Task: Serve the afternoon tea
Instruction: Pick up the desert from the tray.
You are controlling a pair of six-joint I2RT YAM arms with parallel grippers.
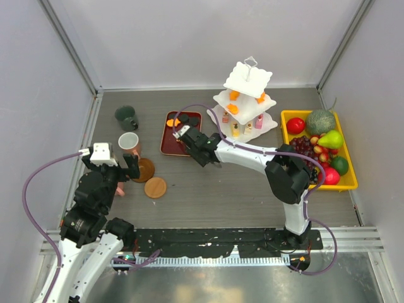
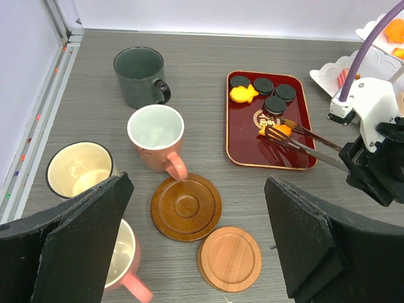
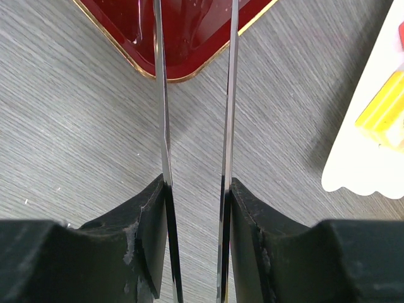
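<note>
Several sweets already sit on the white three-tier stand (image 1: 246,104) toward the tabletop's far right; six wait on the dark red tray (image 2: 252,150) mid-table. Right gripper (image 3: 197,186) clamps the metal tongs (image 2: 304,141), tips at an orange sweet (image 2: 278,130) (apparently unlifted). Left gripper (image 2: 199,186) gapes above bare coasters (image 2: 186,206) near the left edge; mugs (image 2: 140,77) seem unserved.

Left arm (image 1: 88,211) and right arm (image 1: 249,153): white shells on the links, rounded black housings at the joints. One grey-purple cable per arm, left cable (image 1: 25,189) and right cable (image 1: 192,106). White boxy block (image 1: 101,153) at the left wrist. Left gripper (image 2: 199,183): two matte black wedge fingers (image 2: 82,237), edges rough. Right gripper (image 3: 196,183): black fingers (image 3: 142,233), whitish scuffs on the inner faces. Black base plate (image 1: 208,243) with cut-outs.
</note>
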